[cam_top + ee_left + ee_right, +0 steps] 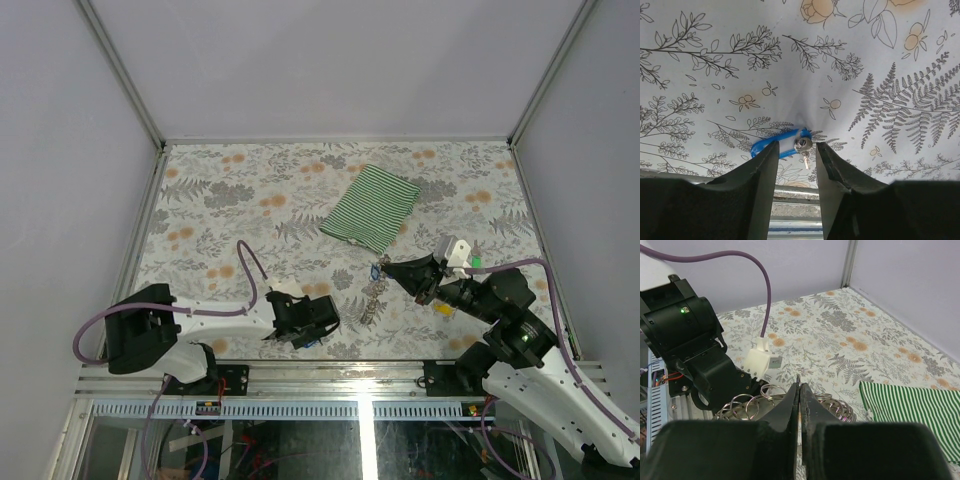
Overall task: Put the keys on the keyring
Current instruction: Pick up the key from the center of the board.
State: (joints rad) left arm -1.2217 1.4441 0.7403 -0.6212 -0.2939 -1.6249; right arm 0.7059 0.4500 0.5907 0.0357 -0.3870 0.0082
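Black fingers (760, 185) of the left hand (796, 150) fill the bottom of the left wrist view, set partly apart and gripping nothing. Between their tips a blue key (774, 146) is seen lying flat on the flowered counter (715, 100), close to its near edge, with a small metal loop (802, 145) at its right end. The key is a narrow oblong tag of bright plastic, judged likely to slide or tip when pinched. The step in hand is judged to be the pickup of this key. It would be done well if the hand were lowered until both tips meet the counter, centred on the tag's body and not on the loop, then shut slowly, so that the loop is left free for threading.

Further right, in the top view, the keyring (371, 297) is seen as a silvery string of coils hanging from the right hand's fingertips above the counter, well apart from the key. Beyond it a striped cloth (370, 207) lies flat. At the right, the right hand (799, 390) is shut tight on the coils.
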